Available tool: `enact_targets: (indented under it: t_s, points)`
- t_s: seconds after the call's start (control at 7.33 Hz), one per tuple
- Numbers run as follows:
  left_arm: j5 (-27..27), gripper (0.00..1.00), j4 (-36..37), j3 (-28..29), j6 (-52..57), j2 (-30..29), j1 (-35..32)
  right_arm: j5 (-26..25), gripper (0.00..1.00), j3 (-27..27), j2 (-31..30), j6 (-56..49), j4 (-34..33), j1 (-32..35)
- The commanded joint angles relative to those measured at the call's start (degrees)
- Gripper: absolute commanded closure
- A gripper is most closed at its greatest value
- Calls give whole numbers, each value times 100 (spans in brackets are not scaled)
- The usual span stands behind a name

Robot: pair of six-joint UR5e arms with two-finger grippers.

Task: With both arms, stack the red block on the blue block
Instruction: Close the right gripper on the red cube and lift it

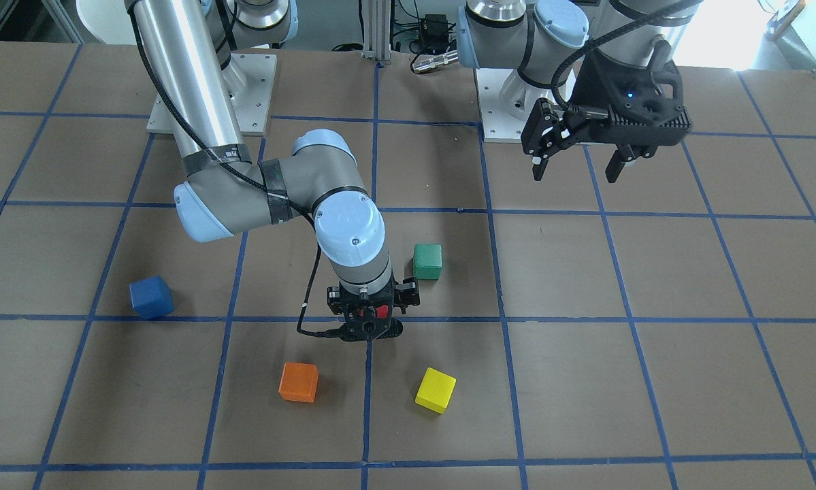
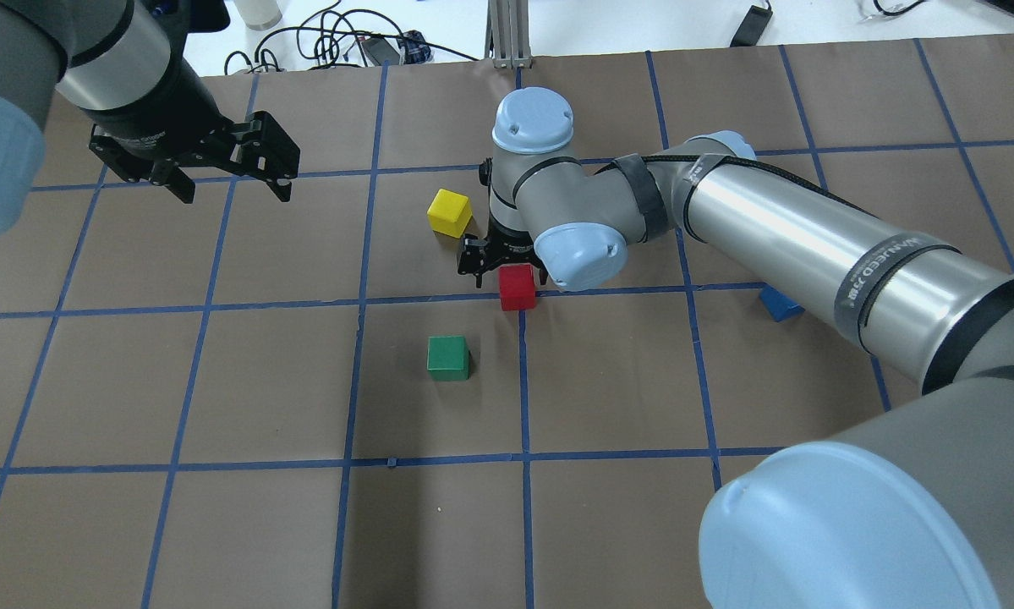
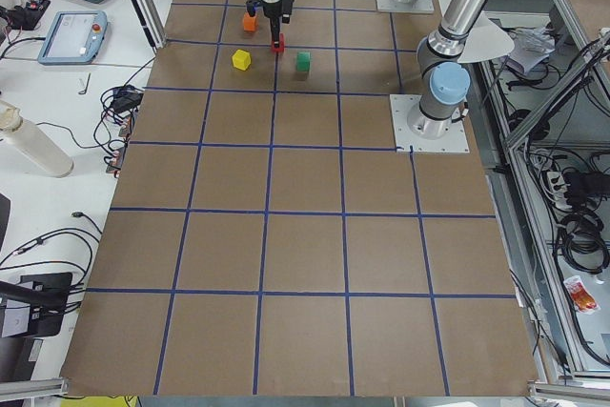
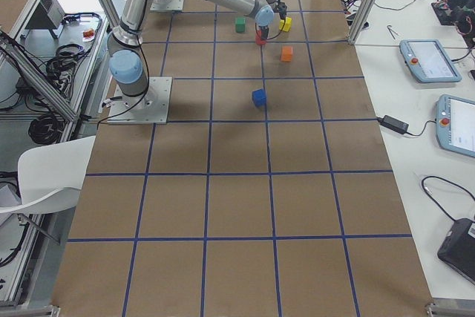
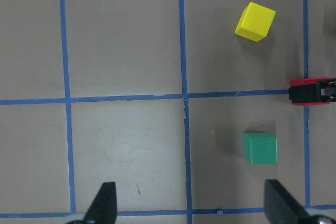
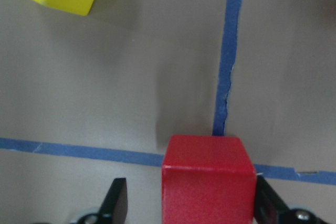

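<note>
The red block (image 2: 517, 286) rests on the table at a blue tape crossing. My right gripper (image 2: 511, 275) points down over it, open, with a finger on each side. In the right wrist view the red block (image 6: 207, 179) sits between the fingers (image 6: 116, 203), close to the right finger and with a gap to the left one. The blue block (image 1: 151, 297) lies apart, toward the robot's right; in the overhead view the blue block (image 2: 779, 303) is partly hidden by the right arm. My left gripper (image 1: 578, 170) hovers open and empty, far from both blocks.
A green block (image 2: 448, 357), a yellow block (image 2: 449, 212) and an orange block (image 1: 298, 382) lie around the red one. The right arm's elbow (image 1: 339, 224) is up near the robot's edge. The arm bases' plates (image 1: 210, 95) stand at the robot's edge.
</note>
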Motion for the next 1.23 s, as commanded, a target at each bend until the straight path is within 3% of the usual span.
enact_targets:
  t_s: [0.0,0.55,0.68,0.82,1.09]
  points:
    - [13,0,-1,35,-15,-28,-21,-59,100,10,11,6,96,5]
    - [21,0,-1,27,-6,-28,-20,-376,100,-191,-628,-82,1086,-178]
    - [21,0,-1,9,3,-28,-29,-359,100,-532,-909,-99,1890,-397]
    - [30,0,-1,53,-6,-28,-3,-376,100,-648,-1242,-796,2724,-643]
    - [30,0,-36,115,-58,-72,-3,-402,100,-484,-1796,-1399,3207,-1502]
